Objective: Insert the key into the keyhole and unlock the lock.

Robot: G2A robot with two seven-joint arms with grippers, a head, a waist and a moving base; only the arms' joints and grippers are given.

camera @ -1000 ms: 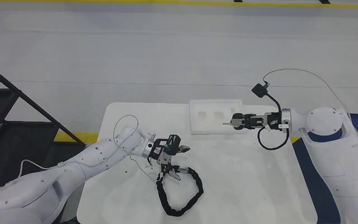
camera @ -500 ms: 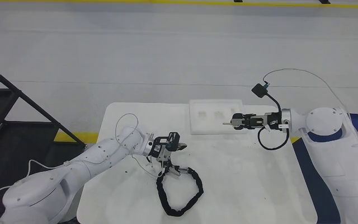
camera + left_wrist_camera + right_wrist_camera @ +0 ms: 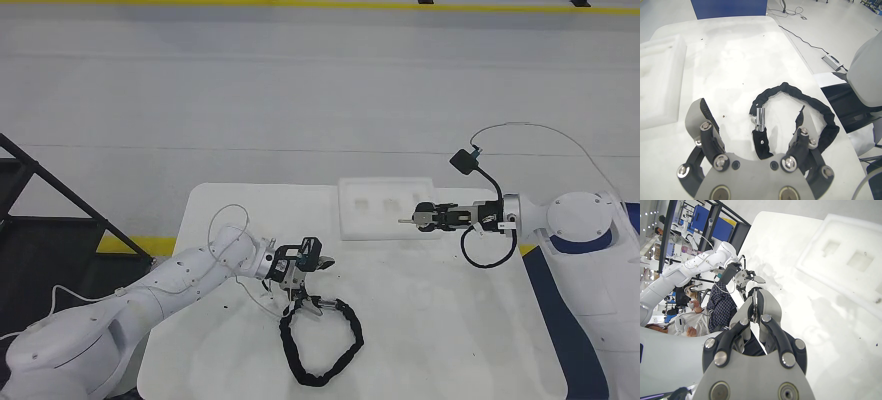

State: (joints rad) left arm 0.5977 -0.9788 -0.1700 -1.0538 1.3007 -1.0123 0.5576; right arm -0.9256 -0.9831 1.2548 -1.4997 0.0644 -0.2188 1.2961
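Your left tool (image 3: 752, 107): fingers (image 3: 706, 111) spread wide, wrist angled downward, arm (image 3: 190, 280) extended forward and inward.
Your right tool (image 3: 756, 294): fingers (image 3: 768, 302) pinched tight together, wrist held level, arm (image 3: 560, 215) extended sideways toward your left side.

The top view looks steeply down from above the arms onto the white round-cornered table (image 3: 450, 330), with grey floor (image 3: 300, 80) beyond its far edge. The left wrist view sits close behind the left gripper (image 3: 751, 108), low over the tabletop and facing along it, while the right wrist view looks past the right gripper (image 3: 755, 294) the opposite way. All three share the white foam tray with square recesses (image 3: 385, 208).
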